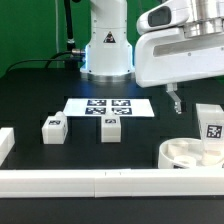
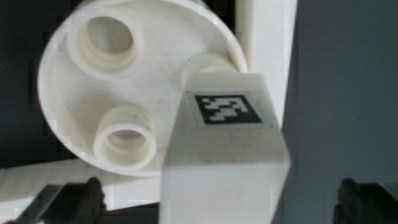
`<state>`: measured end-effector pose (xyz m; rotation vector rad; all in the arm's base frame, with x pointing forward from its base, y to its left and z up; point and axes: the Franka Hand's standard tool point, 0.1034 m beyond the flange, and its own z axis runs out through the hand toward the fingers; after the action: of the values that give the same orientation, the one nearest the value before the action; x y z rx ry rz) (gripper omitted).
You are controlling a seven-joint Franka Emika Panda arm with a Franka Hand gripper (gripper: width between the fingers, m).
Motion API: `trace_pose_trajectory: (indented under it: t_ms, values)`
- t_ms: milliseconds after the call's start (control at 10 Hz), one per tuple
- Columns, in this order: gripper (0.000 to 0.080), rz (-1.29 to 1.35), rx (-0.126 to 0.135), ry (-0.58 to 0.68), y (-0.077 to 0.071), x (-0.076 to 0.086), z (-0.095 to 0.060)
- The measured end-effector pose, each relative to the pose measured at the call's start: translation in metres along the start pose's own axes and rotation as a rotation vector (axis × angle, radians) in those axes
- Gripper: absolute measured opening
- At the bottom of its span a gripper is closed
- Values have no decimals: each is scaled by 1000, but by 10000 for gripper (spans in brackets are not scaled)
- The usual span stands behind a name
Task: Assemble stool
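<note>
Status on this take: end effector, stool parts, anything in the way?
End effector open, astride a leg standing on the seat. Two legs loose on the table by the marker board. Nothing in the way.

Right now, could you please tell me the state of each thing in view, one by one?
Two-finger gripper: open, holding nothing.
Thick round white plastic disc seat: lying flat, two sockets empty and facing up.
White blocky tagged leg at the seat: upright; whether it sits in a socket, cannot tell.
Second white tagged leg: loose on the black table.
Third white tagged leg: loose, near the marker board.
</note>
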<state>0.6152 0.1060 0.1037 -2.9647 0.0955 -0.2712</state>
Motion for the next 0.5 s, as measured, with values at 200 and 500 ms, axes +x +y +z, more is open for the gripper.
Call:
trace_pose_trajectory:
  t_ms: [200, 500]
  values:
    - [649, 0, 12, -169, -1, -7, -2]
    - [649, -33, 15, -212, -2, -2, 0]
